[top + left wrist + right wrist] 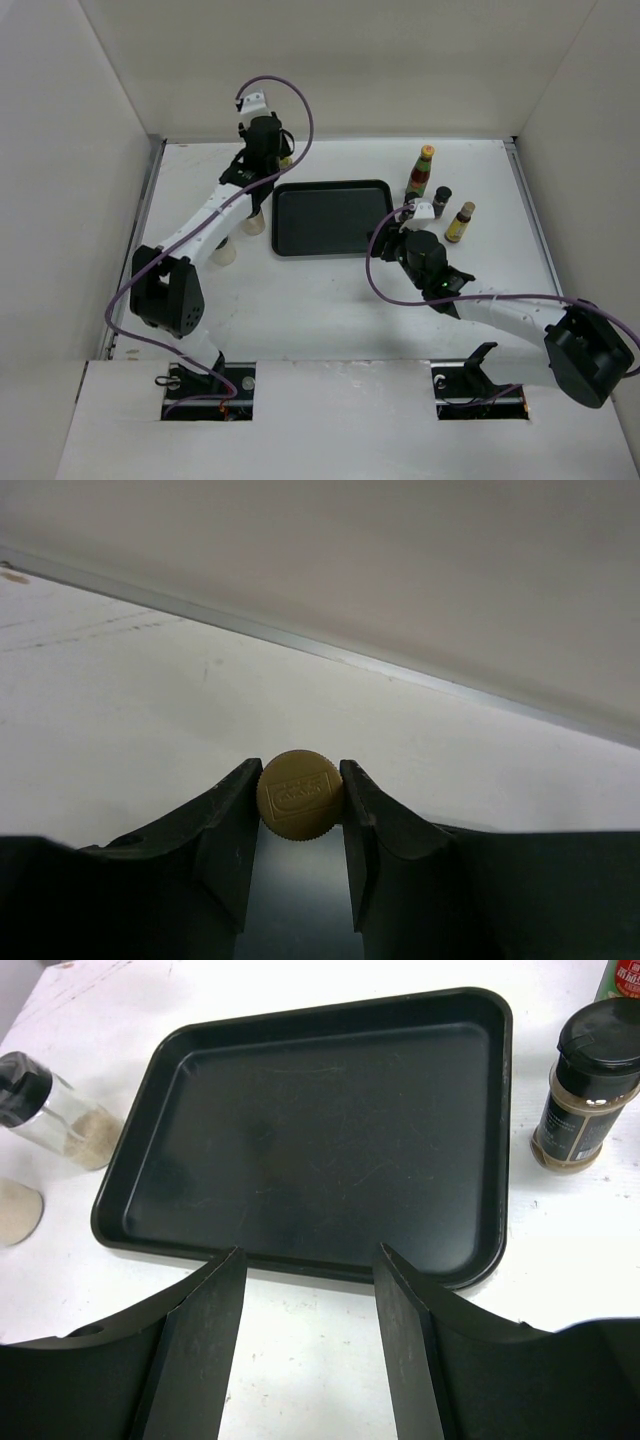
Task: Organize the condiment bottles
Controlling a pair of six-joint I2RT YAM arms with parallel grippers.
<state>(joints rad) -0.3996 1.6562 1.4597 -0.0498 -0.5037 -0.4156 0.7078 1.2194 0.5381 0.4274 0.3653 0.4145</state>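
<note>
The left gripper (299,778) is clamping its jaws on the ribbed tan cap (298,795) of a small condiment bottle at the far left of the white table (330,320), near the back wall; the bottle's body is hidden beneath the fingers. The right gripper (310,1255) is hovering with its jaws partly apart and empty, just short of the near rim of the black tray (500,1110).

The bottle is likely light and rigid. Its knurled cap is giving the pads good purchase, though a hold that high may be letting the body swing, so a slow carry looks wise.

A red bottle with a green band (423,170), a dark black-capped shaker (585,1090) and a second yellow-labelled bottle (460,222) are standing to the right of the tray. Cream jars (252,222) are sitting to its left. Plain white panels are enclosing the smooth tabletop on three sides.
</note>
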